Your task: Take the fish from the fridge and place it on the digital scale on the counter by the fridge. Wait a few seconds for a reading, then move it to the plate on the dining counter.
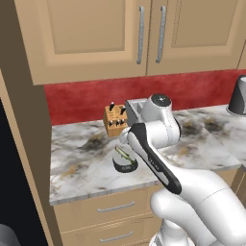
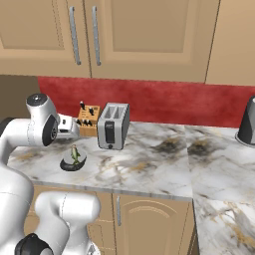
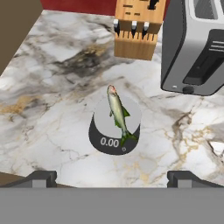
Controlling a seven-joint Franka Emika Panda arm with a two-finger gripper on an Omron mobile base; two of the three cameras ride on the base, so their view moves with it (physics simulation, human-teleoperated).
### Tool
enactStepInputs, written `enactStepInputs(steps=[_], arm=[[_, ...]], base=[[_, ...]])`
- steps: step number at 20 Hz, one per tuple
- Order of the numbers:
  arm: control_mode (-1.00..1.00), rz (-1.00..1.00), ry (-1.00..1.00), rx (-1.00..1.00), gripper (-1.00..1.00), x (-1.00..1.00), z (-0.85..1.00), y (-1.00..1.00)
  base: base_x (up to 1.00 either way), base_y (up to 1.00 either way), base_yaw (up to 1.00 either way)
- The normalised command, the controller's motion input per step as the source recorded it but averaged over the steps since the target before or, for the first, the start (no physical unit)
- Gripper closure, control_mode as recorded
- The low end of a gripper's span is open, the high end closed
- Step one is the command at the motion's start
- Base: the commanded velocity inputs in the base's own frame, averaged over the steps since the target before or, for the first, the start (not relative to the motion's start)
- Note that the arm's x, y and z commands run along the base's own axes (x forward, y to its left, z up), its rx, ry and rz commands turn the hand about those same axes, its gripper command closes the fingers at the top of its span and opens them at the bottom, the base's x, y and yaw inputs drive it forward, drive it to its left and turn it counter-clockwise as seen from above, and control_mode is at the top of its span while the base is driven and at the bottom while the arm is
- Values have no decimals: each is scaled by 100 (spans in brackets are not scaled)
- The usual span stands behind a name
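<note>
The fish (image 3: pixel 118 113), slender and olive-green, lies lengthwise across the grey disc of the digital scale (image 3: pixel 109 142), whose display reads 0.00. The fish (image 1: pixel 124 153) and scale (image 1: pixel 126 165) sit near the front of the short marble counter (image 1: pixel 77 163). From the right I see the fish (image 2: pixel 75 154) and scale (image 2: pixel 71 164) just below my hand. My gripper (image 3: pixel 113 178) hovers above and in front of the scale, open, with nothing between its fingertips (image 3: pixel 41 177). The black fridge (image 1: pixel 7 182) edges the far left. The plate and dining counter are out of view.
A wooden knife block (image 3: pixel 135 33) and a silver toaster (image 3: pixel 197 48) stand behind the scale against the red backsplash. A dark appliance (image 2: pixel 247 122) stands at the far right of the counter. Beige wall cabinets (image 2: pixel 129 35) hang above and drawers (image 1: pixel 115 207) sit below.
</note>
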Motion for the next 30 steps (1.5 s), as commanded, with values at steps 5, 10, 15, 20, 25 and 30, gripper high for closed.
enactStepInputs(steps=[5,10,15,20,25,30], arm=[[-100,0,1,0,-100,0,-2,0],[-100,0,8,-6,-100,1,-36,0],[-100,1,11,-3,-100,21,-46,0],[-100,3,8,0,-100,35,-39,0],[-100,3,1,0,-100,48,-39,7],[-100,0,0,0,-100,41,-32,20]], base=[[0,0,0],[0,0,0],[0,0,0],[0,0,0],[0,0,0],[0,0,0]])
